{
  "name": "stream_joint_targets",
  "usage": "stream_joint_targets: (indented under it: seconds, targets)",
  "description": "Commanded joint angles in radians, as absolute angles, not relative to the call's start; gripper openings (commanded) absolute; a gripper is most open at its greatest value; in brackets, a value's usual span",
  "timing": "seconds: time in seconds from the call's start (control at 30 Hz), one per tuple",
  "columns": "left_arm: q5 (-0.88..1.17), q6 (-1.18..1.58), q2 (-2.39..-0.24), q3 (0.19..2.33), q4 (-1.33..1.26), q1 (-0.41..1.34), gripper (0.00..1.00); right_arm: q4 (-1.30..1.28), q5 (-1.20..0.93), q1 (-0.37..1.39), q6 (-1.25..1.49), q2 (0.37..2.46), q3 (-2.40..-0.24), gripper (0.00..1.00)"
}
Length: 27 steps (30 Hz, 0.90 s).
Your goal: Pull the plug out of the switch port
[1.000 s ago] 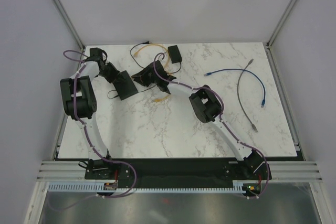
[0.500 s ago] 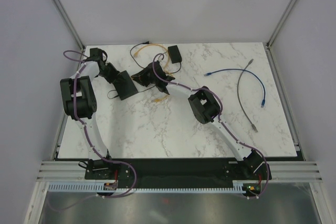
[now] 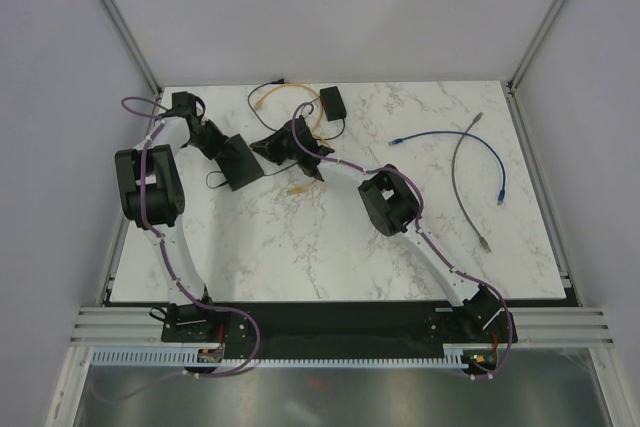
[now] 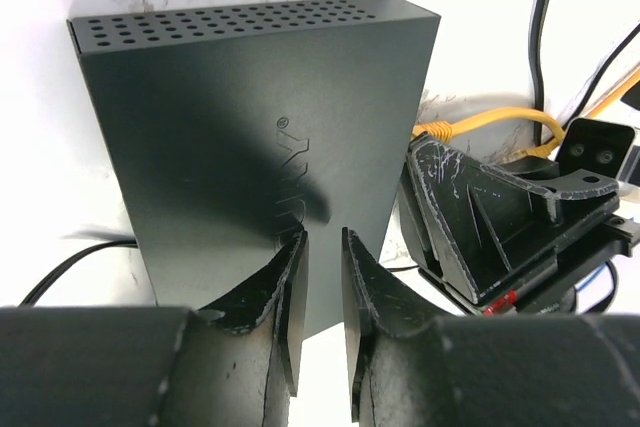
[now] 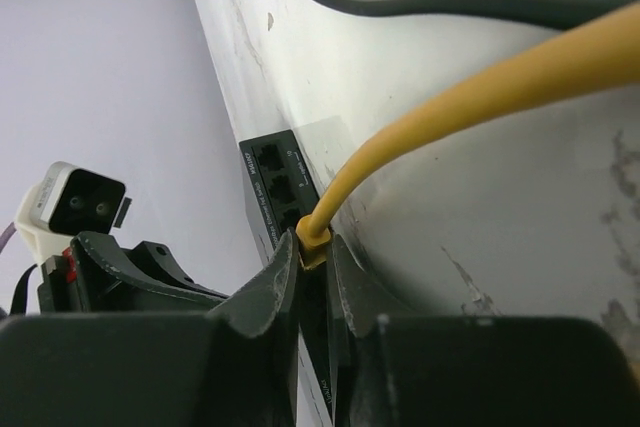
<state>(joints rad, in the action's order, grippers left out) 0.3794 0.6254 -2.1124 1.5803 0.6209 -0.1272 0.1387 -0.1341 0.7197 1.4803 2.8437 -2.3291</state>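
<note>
Right tool (image 5: 312, 247): closed on the yellow plug (image 5: 314, 234), which sits at the near end of the port row (image 5: 272, 187); the fingers hide its own port.
Left tool (image 4: 320, 247): nearly closed, gripping nothing, tips resting on the box (image 4: 250, 137).
Advice: pull straight along the port and keep the box braced.
Bench (image 3: 300, 247): white marble; box far-left.
Room: pale walls (image 3: 330, 7).

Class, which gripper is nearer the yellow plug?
Right. The right gripper pinches the yellow plug at the switch; the left gripper sits over the switch's flat face.
</note>
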Motion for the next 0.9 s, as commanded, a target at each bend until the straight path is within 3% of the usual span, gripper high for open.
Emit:
stream_joint_targets:
  seconds: [0.0, 0.27, 0.63, 0.77, 0.87]
  targets:
    - [0.368, 0.663, -2.157, 1.539, 0.699, -0.13, 0.28, 0.233, -0.155, 0.703, 1.566, 2.869, -2.27, 0.0]
    - [0.354, 0.675, -2.141, 1.525, 0.704, -0.133, 0.29, 0.293, -0.134, 0.683, 1.709, 2.865, -2.241, 0.0]
    - [0.357, 0.646, -2.155, 1.511, 0.703, -0.13, 0.29, -0.031, -0.026, 0.681, 1.401, 2.832, -2.346, 0.0]
    - [0.351, 0.634, -2.152, 1.509, 0.701, -0.13, 0.29, -0.008, -0.054, 0.67, 1.411, 2.816, -2.28, 0.0]
    - [0.341, 0.63, -2.152, 1.508, 0.701, -0.13, 0.29, 0.15, -0.101, 0.66, 1.537, 2.804, -2.198, 0.0]
